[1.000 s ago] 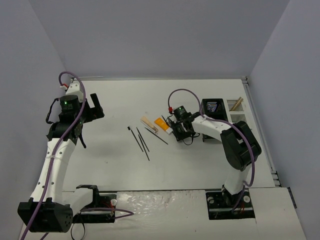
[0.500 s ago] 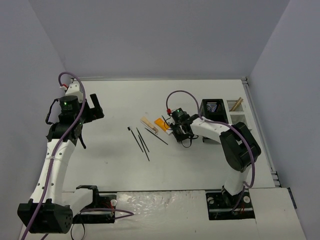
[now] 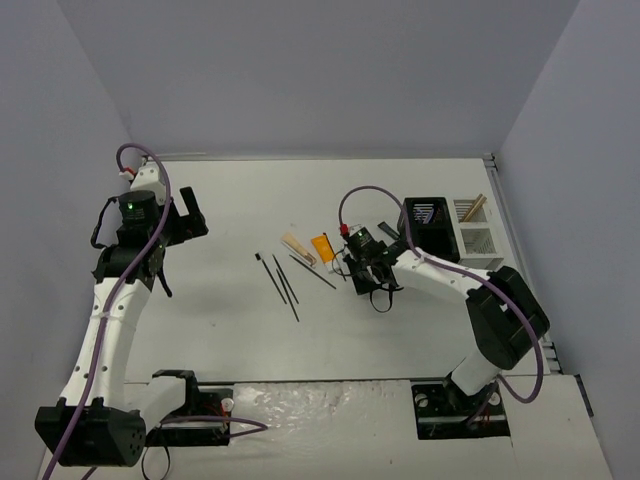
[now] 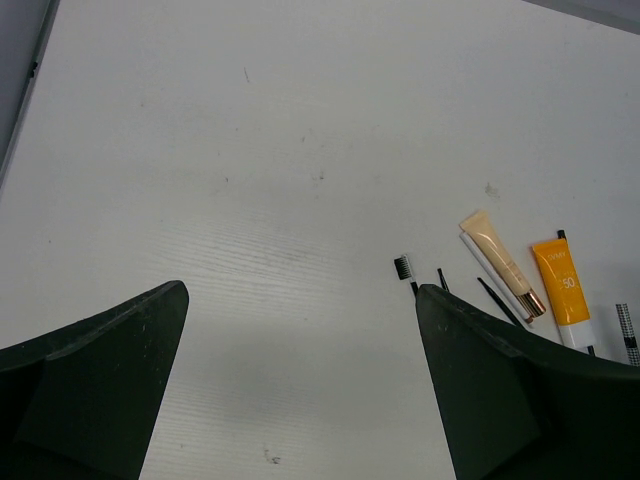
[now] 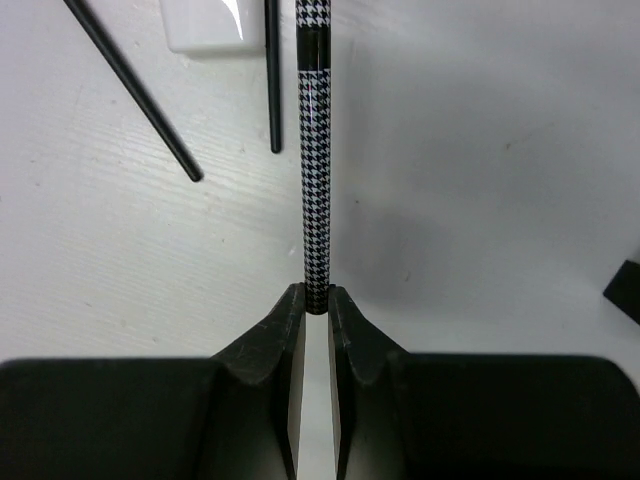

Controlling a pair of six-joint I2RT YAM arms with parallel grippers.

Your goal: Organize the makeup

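Over the table (image 3: 230,190) in the top view, the left gripper (image 3: 192,222) hangs at the left side, well apart from the makeup. At this size I cannot tell how its jaws stand. The loose makeup lies near the middle. Thin black pencils (image 3: 287,290) lie side by side, with a beige tube (image 3: 297,247) and an orange tube (image 3: 321,246) to their right. The right gripper (image 3: 352,266) sits low, just beside the orange tube's near end. Further right stands a black mesh holder (image 3: 425,214). Just beside it is a white compartment holder (image 3: 475,225), with beige wooden sticks (image 3: 472,207) leaning in its far compartment.

In the left wrist view, the left gripper (image 4: 300,288) is spread wide, with nothing between its fingers (image 4: 90,380) and only bare table beneath. Beyond the right finger lie a small brush (image 4: 404,267), the beige tube (image 4: 500,262) and the orange tube (image 4: 565,290). A houndstooth pencil (image 4: 627,333) shows at the frame's edge.

In the right wrist view, the right gripper (image 5: 316,300) is clamped tight on the near end of the houndstooth pencil (image 5: 316,150), which runs straight away from the fingers (image 5: 285,330). Whether the pencil rests on the table cannot be told. Left of it lie two black pencils (image 5: 272,75), one close and parallel to it, the other slanted. The orange tube's white cap (image 5: 205,25) lies at the top edge between them.
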